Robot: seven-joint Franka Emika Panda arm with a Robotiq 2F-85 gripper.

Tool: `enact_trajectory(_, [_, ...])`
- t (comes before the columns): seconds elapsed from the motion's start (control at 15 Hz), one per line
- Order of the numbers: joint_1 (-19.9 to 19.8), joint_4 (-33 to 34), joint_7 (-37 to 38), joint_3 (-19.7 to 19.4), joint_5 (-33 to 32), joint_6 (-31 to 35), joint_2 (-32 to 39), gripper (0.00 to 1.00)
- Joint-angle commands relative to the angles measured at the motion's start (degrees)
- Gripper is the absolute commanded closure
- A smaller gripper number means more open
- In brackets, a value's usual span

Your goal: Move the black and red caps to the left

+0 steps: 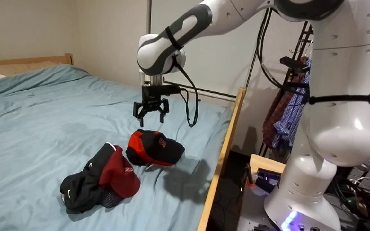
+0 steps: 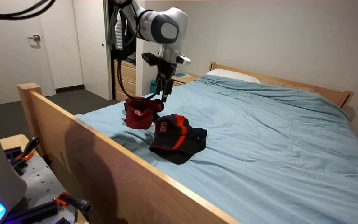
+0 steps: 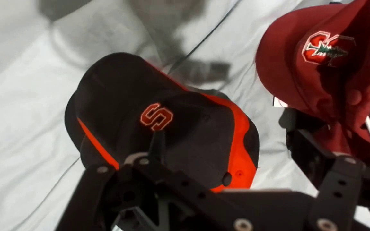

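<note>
in an exterior view the gripper (image 1: 152, 121) hangs wide above the black-and-red cap (image 1: 154, 145) on the bed (image 1: 59, 112), perhaps for pinching; in an exterior view a dark cap (image 2: 182, 158) seemingly props it; in the wrist view the dark red cap (image 3: 326, 70) lies apart.

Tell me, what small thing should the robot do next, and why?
I'd guess it should lower its gripper a little toward the black and red cap with the S. The gripper hangs open and empty above the bed, and the wrist view shows part of that cap between its fingers. A grip seems needed before carrying it left.
</note>
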Motion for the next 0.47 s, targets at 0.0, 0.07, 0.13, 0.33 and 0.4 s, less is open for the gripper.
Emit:
enact_trajectory(0.0, [0.8,-6.3,9.7,0.6,3.7,6.4,-1.6,0.00])
enact_trajectory(0.07, [1.3,-7.5,12.7,0.3,3.7,7.5,-1.8,0.00])
enact_trajectory(0.13, [1.5,-8.2,15.4,0.3,4.3,8.5,-1.8,0.00])
enact_trajectory(0.33, [1.7,-8.4,18.1,1.2,5.4,13.5,-1.4,0.00])
enact_trajectory(0.4, [1.4,-6.9,17.1,0.8,3.5,10.5,0.0,0.00])
